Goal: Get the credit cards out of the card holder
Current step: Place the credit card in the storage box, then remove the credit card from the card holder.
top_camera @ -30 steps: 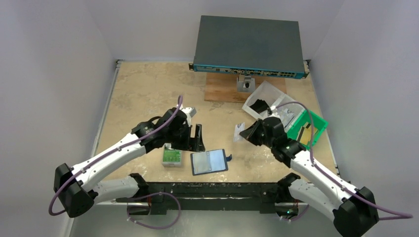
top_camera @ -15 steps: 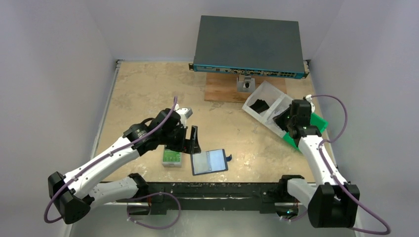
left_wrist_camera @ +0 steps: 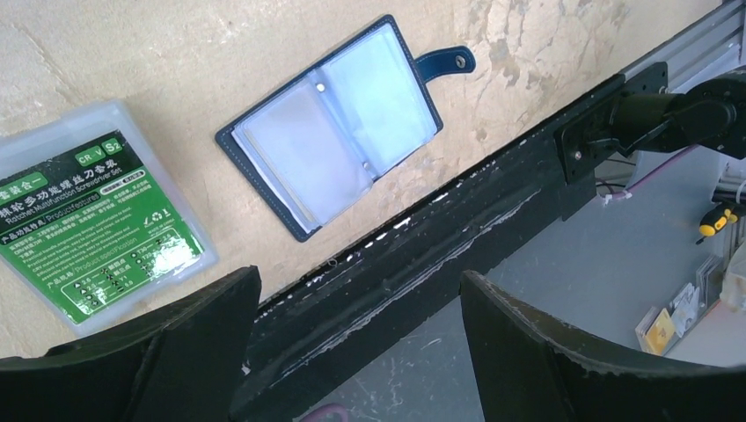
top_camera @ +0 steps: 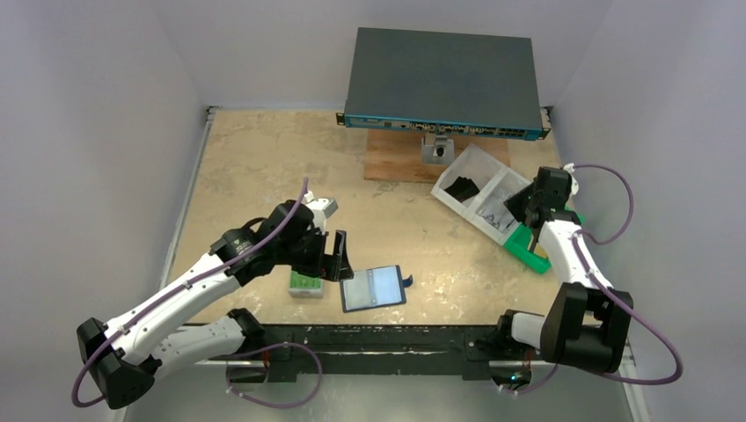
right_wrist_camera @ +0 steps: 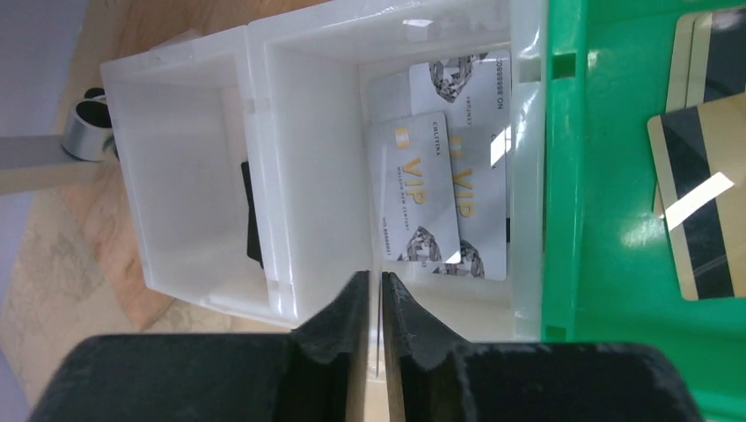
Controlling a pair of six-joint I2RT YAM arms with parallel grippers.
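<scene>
The card holder [top_camera: 374, 287] lies open and flat near the table's front edge, its clear sleeves up and its snap tab to the right; it also shows in the left wrist view [left_wrist_camera: 330, 123]. My left gripper [top_camera: 341, 255] is open and empty, just left of and above it [left_wrist_camera: 361, 277]. My right gripper [top_camera: 521, 209] hovers over the white tray's [right_wrist_camera: 264, 35] card compartment, shut on a thin card seen edge-on between its fingers [right_wrist_camera: 381, 281]. Tan-gold credit cards [right_wrist_camera: 695, 202] with dark stripes lie in the green bin [right_wrist_camera: 598, 176]. White VIP cards [right_wrist_camera: 413, 185] lie in the tray.
A grey case with a green label [top_camera: 305, 283] lies left of the card holder. The white tray [top_camera: 475, 189] and green bin [top_camera: 550, 242] sit at the right. A network switch [top_camera: 440, 83] and a wooden board [top_camera: 396, 158] stand at the back.
My right arm has swung from the table's middle to the right, over the white tray. My left gripper has moved slightly toward the front edge, nearer the card holder.
</scene>
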